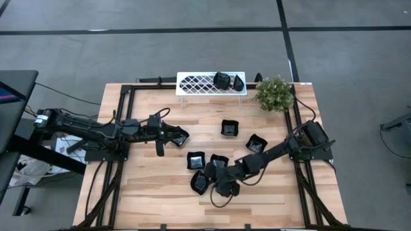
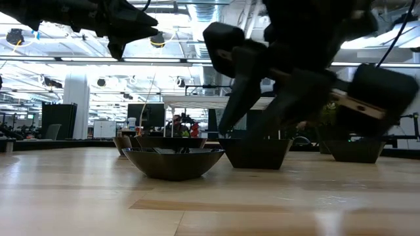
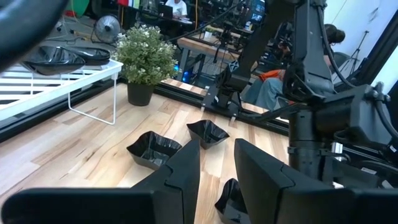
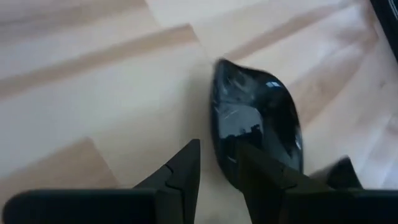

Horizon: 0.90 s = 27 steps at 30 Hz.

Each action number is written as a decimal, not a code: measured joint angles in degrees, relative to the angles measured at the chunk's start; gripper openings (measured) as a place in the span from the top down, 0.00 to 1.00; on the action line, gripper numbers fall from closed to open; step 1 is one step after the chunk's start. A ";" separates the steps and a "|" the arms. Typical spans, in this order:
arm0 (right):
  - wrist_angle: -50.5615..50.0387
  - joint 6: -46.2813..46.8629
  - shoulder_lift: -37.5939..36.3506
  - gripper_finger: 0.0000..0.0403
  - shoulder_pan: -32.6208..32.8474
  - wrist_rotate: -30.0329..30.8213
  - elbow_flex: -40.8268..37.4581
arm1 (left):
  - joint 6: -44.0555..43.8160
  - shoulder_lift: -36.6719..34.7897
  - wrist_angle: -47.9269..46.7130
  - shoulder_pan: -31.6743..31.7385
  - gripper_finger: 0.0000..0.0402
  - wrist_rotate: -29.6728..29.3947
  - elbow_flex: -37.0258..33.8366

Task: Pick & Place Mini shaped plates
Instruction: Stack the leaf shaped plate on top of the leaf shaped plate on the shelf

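While your right claw sits low over the cluster of mini shaped plates at mid-tabletop, its fingers hover part open at the rim of a leaf-shaped plate; that plate rests on the wood. Your left claw is raised above the tabletop's left part with a narrow gap between its fingers, nothing held, a plate just beside it. Two more plates lie on the white rack at the far edge, beside the potted plant.
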 joint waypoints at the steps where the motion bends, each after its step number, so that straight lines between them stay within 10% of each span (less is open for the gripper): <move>1: -0.02 0.00 0.00 0.76 0.12 0.02 0.00 | 0.00 0.00 0.06 0.00 0.75 0.00 0.00; 27: 0.72 0.23 1.18 0.76 0.54 3.05 -0.02 | -0.02 0.00 0.75 0.00 0.75 0.00 0.00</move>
